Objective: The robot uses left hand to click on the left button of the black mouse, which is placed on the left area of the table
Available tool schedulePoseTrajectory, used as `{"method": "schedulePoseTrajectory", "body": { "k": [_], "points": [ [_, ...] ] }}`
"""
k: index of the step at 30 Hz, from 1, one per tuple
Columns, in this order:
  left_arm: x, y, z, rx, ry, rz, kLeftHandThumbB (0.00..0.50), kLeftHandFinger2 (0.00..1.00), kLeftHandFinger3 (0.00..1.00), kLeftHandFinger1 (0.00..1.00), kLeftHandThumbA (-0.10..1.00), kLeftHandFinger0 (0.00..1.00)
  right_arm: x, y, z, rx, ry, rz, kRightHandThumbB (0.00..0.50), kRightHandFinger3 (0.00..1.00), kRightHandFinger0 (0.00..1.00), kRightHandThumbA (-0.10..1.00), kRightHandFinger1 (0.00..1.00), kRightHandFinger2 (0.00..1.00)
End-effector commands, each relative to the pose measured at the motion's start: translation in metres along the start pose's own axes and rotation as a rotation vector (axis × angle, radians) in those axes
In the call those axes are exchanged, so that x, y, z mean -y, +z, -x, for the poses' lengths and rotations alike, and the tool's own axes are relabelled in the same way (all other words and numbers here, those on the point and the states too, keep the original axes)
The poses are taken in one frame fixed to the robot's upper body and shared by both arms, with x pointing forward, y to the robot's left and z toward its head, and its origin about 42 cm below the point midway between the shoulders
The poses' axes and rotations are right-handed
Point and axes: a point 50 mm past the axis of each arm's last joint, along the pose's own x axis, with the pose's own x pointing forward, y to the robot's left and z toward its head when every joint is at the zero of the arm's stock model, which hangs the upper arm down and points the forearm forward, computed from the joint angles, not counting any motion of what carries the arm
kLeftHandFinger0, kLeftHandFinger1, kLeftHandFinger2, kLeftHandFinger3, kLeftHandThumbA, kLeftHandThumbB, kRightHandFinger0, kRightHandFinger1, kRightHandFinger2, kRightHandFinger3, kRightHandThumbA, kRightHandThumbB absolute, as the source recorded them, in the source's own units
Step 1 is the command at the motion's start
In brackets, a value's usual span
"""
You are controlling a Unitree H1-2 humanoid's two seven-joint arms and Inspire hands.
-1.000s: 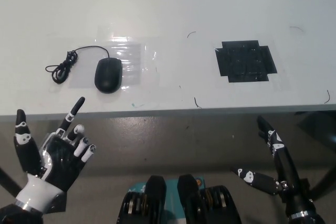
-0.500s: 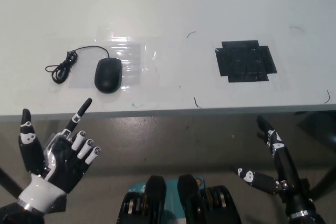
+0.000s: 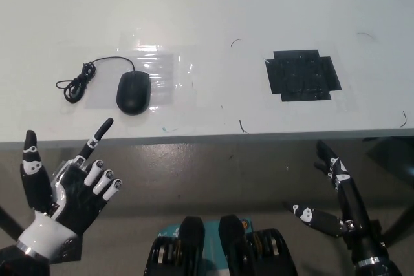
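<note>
One black oval mouse [image 3: 133,92], corded

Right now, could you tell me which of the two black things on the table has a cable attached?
The black mouse on the table's left, nearest the left robot hand: a coiled cable runs from it. The black taped patch on the right is flat and cableless.

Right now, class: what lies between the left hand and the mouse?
In the head view, only the table's front edge and bare tabletop lie between the left hand and the mouse. The coiled cable sits off to the mouse's left.
</note>
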Motion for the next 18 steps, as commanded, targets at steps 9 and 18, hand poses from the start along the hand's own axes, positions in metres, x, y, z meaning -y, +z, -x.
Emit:
{"method": "schedulePoseTrajectory", "body": {
  "k": [9,18],
  "points": [
    [0.001,0.016,-0.008,0.017,-0.083,0.0,0.396,0.0,1.0,0.0,1.0,0.0,0.004,0.014,-0.015,0.11,-0.028,0.003,0.076,1.0,0.87,0.96,0.97,1.0],
    [0.015,0.159,-0.059,-0.05,-0.078,-0.516,0.417,0.08,1.0,0.0,1.0,0.0,0.007,0.013,-0.01,0.094,-0.029,0.006,0.072,1.0,0.87,0.96,0.97,1.0]
  ]
}}
